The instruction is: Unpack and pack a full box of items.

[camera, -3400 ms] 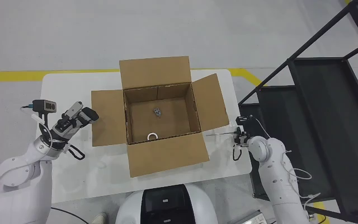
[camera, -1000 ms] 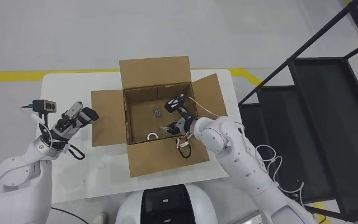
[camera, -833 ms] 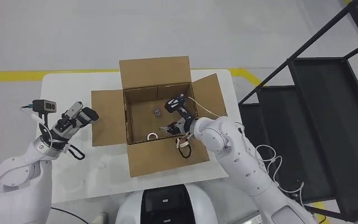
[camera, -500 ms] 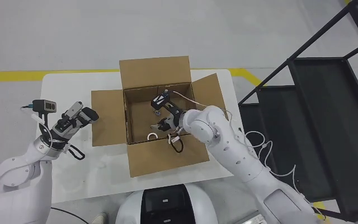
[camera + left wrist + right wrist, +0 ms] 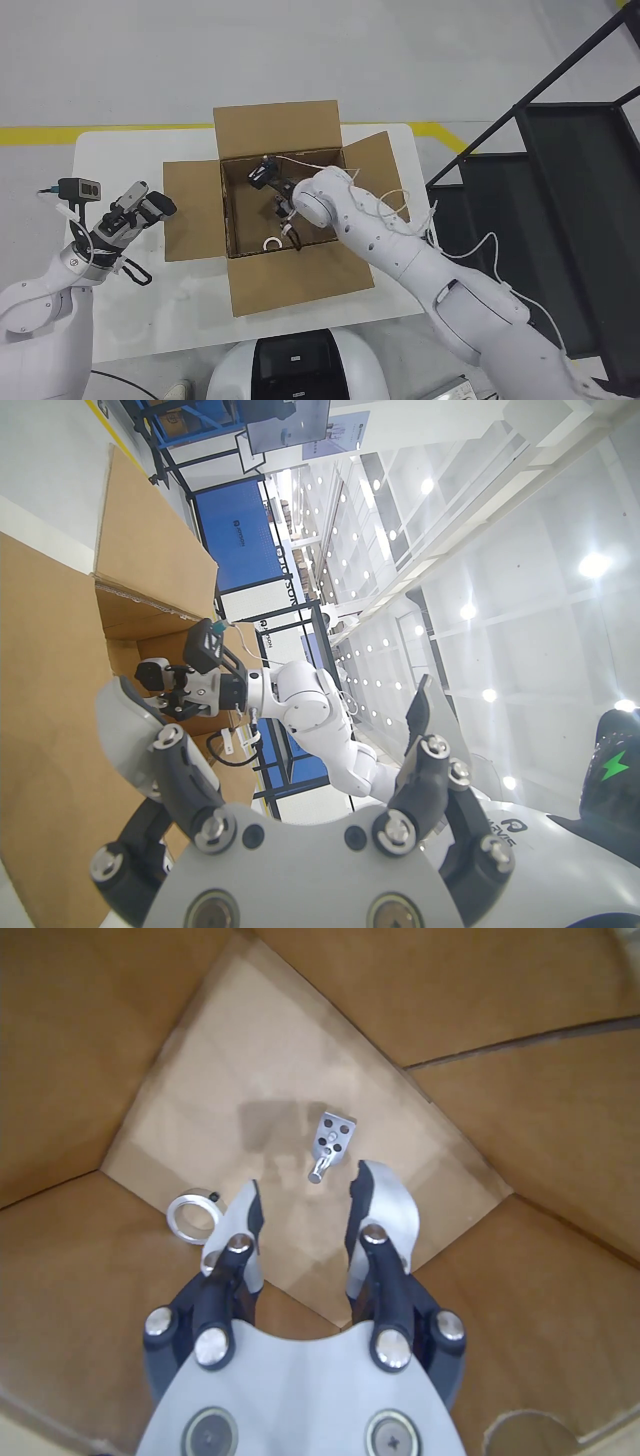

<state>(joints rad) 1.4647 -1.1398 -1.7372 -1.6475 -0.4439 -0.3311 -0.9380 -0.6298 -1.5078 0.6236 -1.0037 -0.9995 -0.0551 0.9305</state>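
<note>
My right gripper (image 5: 307,1183) hangs inside the cardboard box (image 5: 278,128) with its fingers spread moderately wide and nothing between them. Just ahead of the fingertips, in line with the gap, I see a small metal bracket (image 5: 332,1138) with a peg lying on the box floor; the fingers are not on it. A metal ring (image 5: 192,1218) also lies on the floor, near one fingertip and apart from the bracket. My left gripper (image 5: 270,700) sits over the table (image 5: 130,160) beside the box's left flap, fingers wide apart and empty.
</note>
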